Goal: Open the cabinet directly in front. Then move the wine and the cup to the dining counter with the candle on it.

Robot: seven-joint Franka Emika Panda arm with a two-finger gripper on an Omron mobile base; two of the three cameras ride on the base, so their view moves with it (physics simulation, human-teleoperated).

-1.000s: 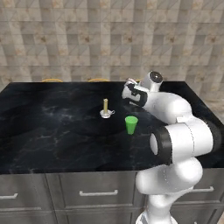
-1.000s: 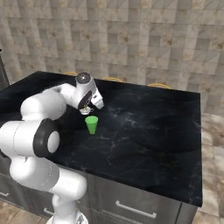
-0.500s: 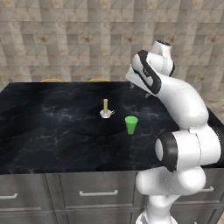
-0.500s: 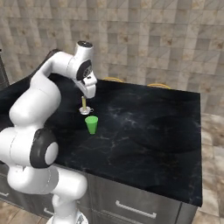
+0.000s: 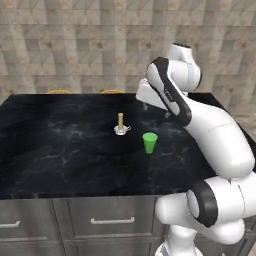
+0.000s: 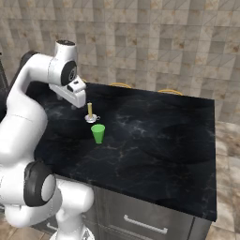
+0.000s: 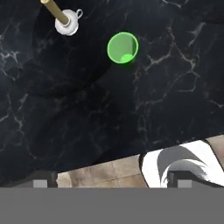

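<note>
The cup (image 5: 149,142) is standing upright on the black marble counter (image 5: 60,150), mouth up, so its long axis is vertical; in the hand view you look straight down into it (image 7: 123,47) and see the round green rim and the inside bottom. It sits well below the end effector (image 6: 67,99), which hangs up in the air over the counter's side, and in the hand view the cup is ahead of the fingertips, toward the top of the frame. Just beside the cup is the candle (image 5: 120,121), a thin pale yellow stick upright in its little white holder with the loop handle, near the cup but not touching it (image 6: 90,111). From the hand view the candle (image 7: 61,17) is further off and to the left of the cup. Nothing else stands on the marble around them, and there's open air between the end effector and the cup. Grey drawers (image 5: 102,220) with silver handles run under the counter, and a tiled stone wall (image 5: 75,45) is behind it. The end effector holds nothing and touches nothing. Its two fingertips (image 7: 40,183) sit far apart at the bottom of the hand view, so it looks spread wide.
</note>
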